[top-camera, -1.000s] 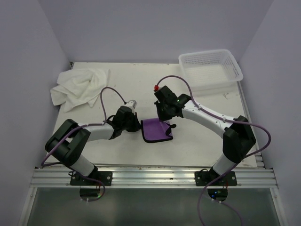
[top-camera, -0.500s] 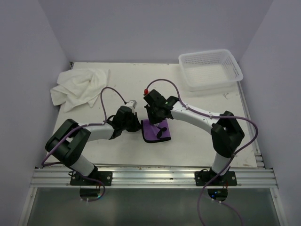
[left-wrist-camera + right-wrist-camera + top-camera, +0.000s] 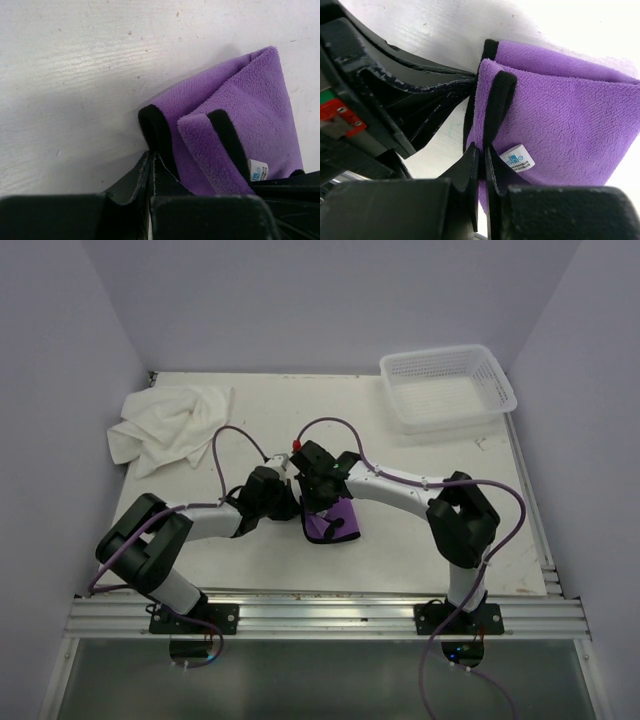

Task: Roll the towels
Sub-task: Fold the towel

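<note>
The small purple towel [image 3: 338, 523] with dark edging lies folded over on the table between the two arms. My right gripper [image 3: 482, 150] is shut on its dark-edged flap [image 3: 499, 95], beside the white label [image 3: 517, 157], and holds that flap over the lower layer. My left gripper [image 3: 151, 154] is shut, its tips pressed against the towel's dark left edge [image 3: 156, 131]; its black fingers [image 3: 427, 90] also show in the right wrist view. In the top view both grippers [image 3: 290, 506] [image 3: 318, 502] meet at the towel's left side. The large white towel [image 3: 165, 425] lies crumpled at the back left.
A white perforated basket [image 3: 447, 387] stands at the back right corner. Purple cables loop above both arms. Walls enclose the table on three sides, and a metal rail [image 3: 320, 615] runs along the near edge.
My right gripper has swung left with the purple towel's edge, folding it over toward the left gripper. The visible towel has become narrower. The left arm has stayed put.
</note>
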{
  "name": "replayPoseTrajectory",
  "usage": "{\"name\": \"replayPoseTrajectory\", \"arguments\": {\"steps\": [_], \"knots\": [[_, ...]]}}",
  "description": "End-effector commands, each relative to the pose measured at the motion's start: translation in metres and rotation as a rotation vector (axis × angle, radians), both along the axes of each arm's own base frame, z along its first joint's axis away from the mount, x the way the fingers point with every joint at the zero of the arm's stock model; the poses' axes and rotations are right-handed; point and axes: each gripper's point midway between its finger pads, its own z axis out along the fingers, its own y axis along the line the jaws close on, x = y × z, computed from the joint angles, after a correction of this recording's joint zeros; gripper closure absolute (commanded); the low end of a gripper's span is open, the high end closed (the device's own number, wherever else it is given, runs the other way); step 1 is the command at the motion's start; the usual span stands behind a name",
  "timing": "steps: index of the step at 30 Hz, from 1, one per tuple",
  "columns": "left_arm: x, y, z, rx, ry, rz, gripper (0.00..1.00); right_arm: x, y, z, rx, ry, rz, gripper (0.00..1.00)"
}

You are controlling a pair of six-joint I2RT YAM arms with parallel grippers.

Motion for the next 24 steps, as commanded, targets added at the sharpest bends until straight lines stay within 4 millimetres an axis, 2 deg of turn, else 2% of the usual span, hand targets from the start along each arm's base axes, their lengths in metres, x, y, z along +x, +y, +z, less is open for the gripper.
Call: {"name": "replayPoseTrajectory", "arguments": {"steps": [1,6,12,17,20,23,24], "knots": [[0.001,-0.001,0.007,-0.009,-0.031,-0.002,1.0,0.006,0.015,0.009,0.047,-0.018,-0.012,0.92],[0.0,0.001,0.006,-0.002,-0.029,-0.001,1.0,0.007,0.014,0.009,0.049,-0.021,-0.023,0.71],[0.0,0.002,0.008,0.001,-0.035,0.001,1.0,0.01,0.016,0.024,0.064,-0.041,-0.023,0.6],[-0.002,0.004,0.007,0.01,-0.032,0.003,1.0,0.013,0.009,0.043,0.058,-0.082,-0.027,0.59],[-0.002,0.005,0.007,0.012,-0.032,0.004,1.0,0.016,0.0,0.058,0.048,-0.128,-0.037,0.63],[-0.002,0.006,0.009,0.016,-0.035,0.006,1.0,0.02,-0.015,0.069,0.017,-0.176,-0.06,0.7],[-0.001,0.006,0.01,0.018,-0.04,0.006,1.0,0.02,-0.02,0.069,0.003,-0.18,-0.063,0.79]]}}
